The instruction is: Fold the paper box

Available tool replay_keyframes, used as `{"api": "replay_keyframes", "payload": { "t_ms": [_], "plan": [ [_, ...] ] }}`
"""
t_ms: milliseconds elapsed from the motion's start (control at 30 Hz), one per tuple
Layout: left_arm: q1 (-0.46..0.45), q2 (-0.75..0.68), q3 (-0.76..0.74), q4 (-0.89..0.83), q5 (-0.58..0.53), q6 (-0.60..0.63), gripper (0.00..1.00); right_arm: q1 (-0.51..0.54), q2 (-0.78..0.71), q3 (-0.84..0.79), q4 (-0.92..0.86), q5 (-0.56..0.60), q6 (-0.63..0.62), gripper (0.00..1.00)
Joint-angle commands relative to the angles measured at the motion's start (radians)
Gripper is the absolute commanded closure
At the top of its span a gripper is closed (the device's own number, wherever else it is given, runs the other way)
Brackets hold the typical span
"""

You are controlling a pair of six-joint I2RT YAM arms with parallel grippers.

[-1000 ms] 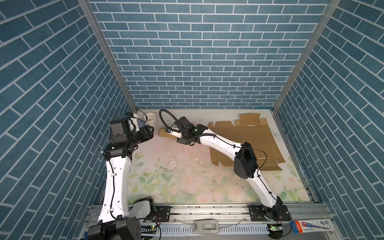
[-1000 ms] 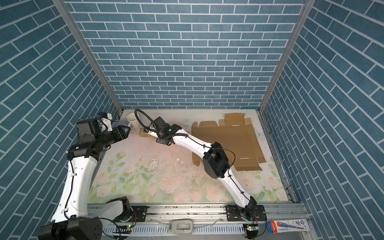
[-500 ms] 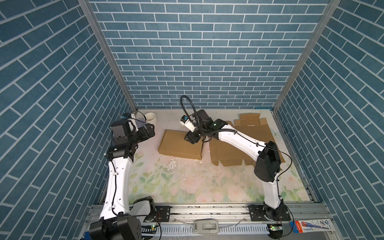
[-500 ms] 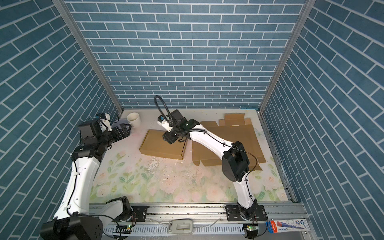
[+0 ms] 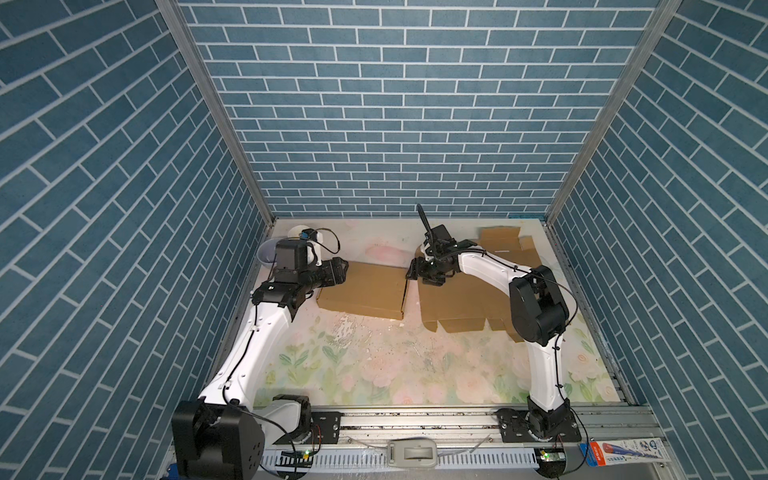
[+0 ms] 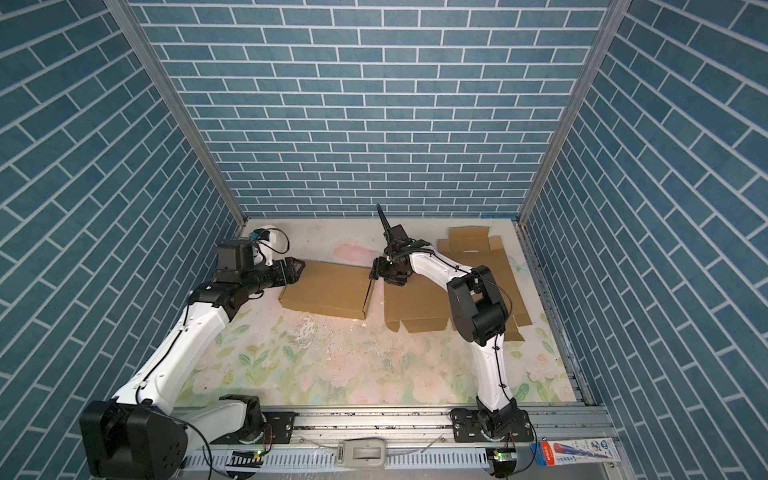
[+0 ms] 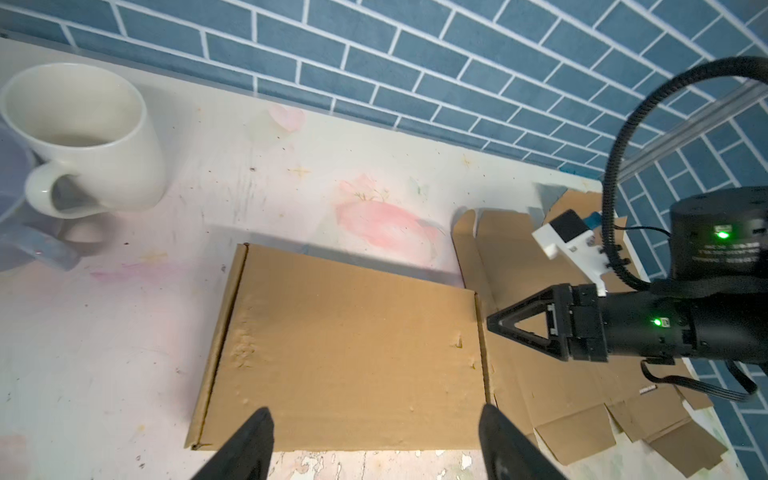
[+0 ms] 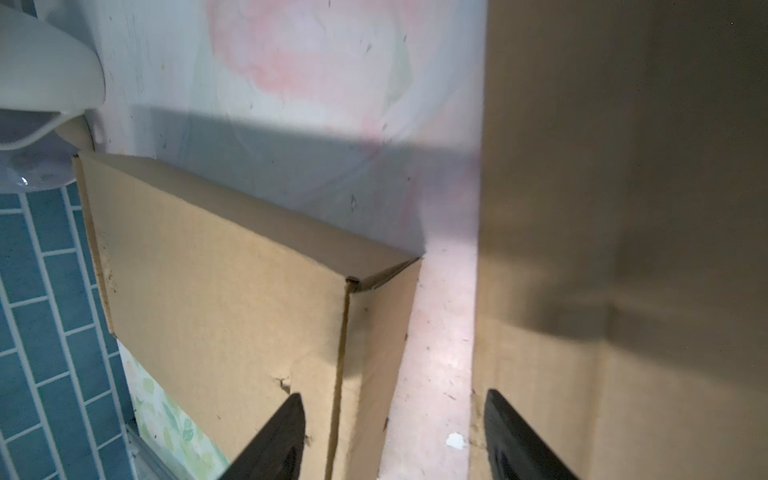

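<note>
The fingers [image 7: 249, 446] of the left gripper [image 5: 340, 268] are held apart, and nothing is clamped between them. The paper box [image 5: 363, 293], folded shut and lying flat on the table [image 5: 374, 374], is found directly ahead of and beneath these fingertips. In the left wrist view its near edge is straddled by them from above, though whether it is touched cannot be told. In both top views this gripper is seen at the box's far corner on its own side. A white mug [image 7: 83, 137] is stood upright near the back wall, to the side of this gripper and apart from the box.

The fingers [image 8: 280, 444] of the right gripper [image 5: 411, 272] are likewise spread, with nothing gripped. One fingertip is placed over the box's side wall, the other over the edge of a flat cardboard sheet [image 5: 461, 299]; a strip of bare table is seen between the two. The box is found just beside this gripper on the side toward the left arm, and the sheet is spread under and behind it. In the left wrist view this gripper's tip is seen just at the box's edge; contact cannot be confirmed. Box and sheet are separated by a narrow gap.
</note>
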Motion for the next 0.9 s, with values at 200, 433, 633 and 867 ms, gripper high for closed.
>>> {"api": "replay_keyframes", "payload": {
  "t_ms": [200,433,633,867],
  "plan": [
    [-0.079,0.055,0.018,0.028,-0.043,0.044,0.24,0.072,0.162,0.189,0.0,-0.091,0.11,0.41],
    [-0.125,0.083,0.042,0.003,-0.049,0.045,0.28,0.089,0.231,0.317,-0.014,-0.14,0.138,0.42],
    [-0.204,0.141,0.097,-0.02,-0.077,0.044,0.31,0.032,0.114,0.219,-0.026,-0.189,0.063,0.38],
    [-0.383,0.319,0.204,-0.005,-0.138,-0.022,0.32,-0.158,-0.214,-0.109,-0.009,-0.118,-0.063,0.35]
  ]
}}
